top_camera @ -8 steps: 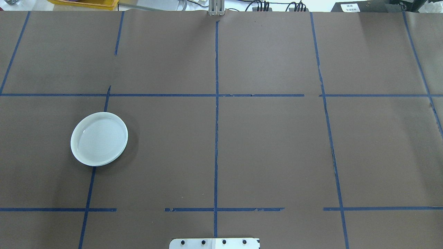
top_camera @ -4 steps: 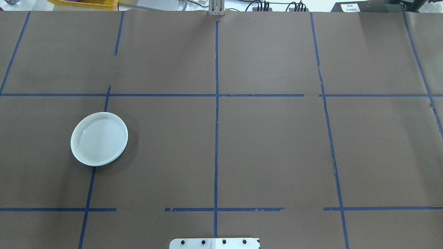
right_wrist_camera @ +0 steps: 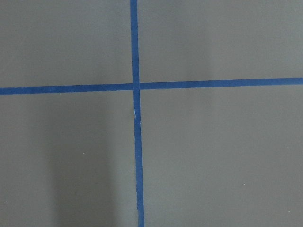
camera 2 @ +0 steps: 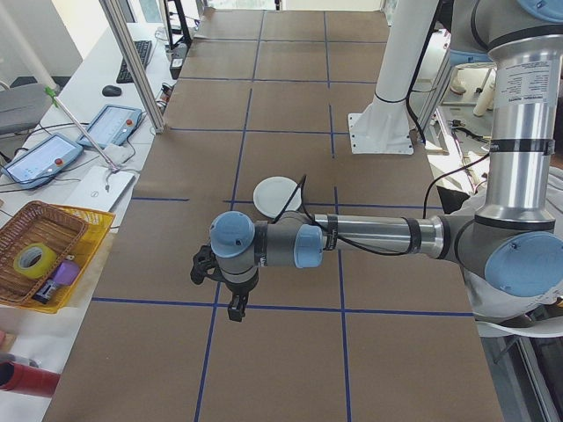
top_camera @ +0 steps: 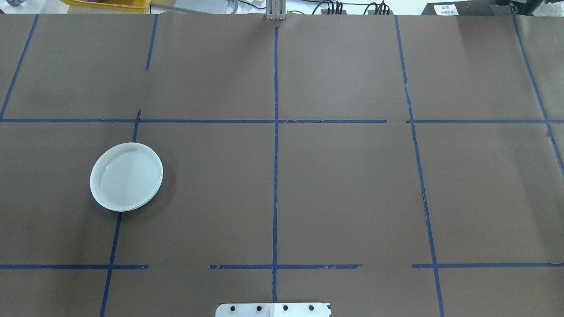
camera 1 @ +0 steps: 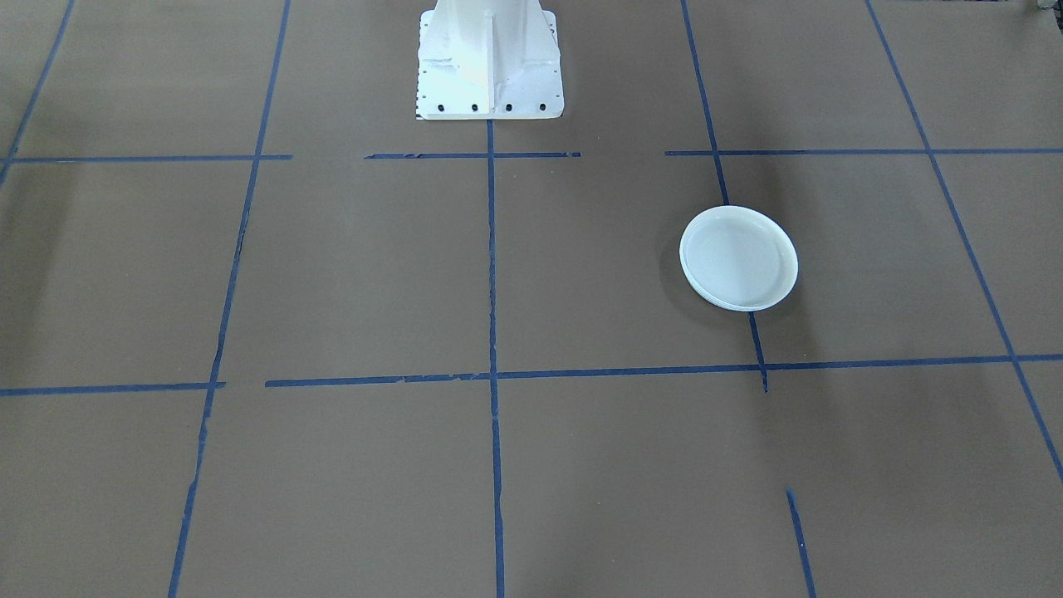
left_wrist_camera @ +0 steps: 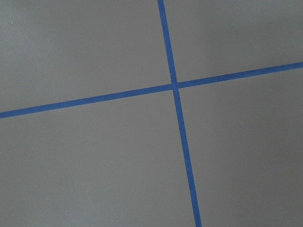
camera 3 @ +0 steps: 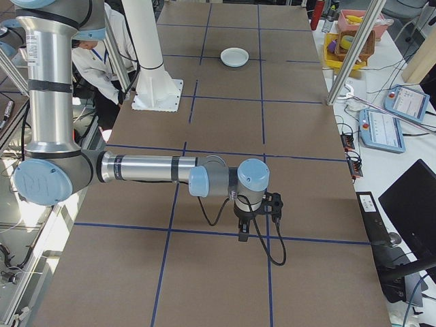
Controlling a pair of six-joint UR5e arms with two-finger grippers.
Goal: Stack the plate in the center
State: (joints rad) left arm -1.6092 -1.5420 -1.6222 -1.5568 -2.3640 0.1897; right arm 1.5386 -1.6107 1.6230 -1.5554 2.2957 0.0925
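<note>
The left end effector (camera 2: 234,299) hangs over bare tabletop (camera 2: 290,352), and I cannot tell if it is released or clenched. The plate (camera 2: 277,193) lies well beyond it, apart. For a good grasp, I think it should approach the rim low and from the side.

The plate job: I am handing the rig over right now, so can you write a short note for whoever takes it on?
Left gripper: hangs over bare table near the robot's left end, short of the plate; open or shut cannot be told.
Right gripper: hangs over bare table near the right end; cannot be told either.
Both wrist views show only brown paper and blue tape.
Plate: pale, flat on the table in the left half, over a tape line, well off the middle tape line. No other plate shows.
Done: nothing that shows; no gripper is at the plate.
Left: pick up the plate and bring it to the center.
</note>
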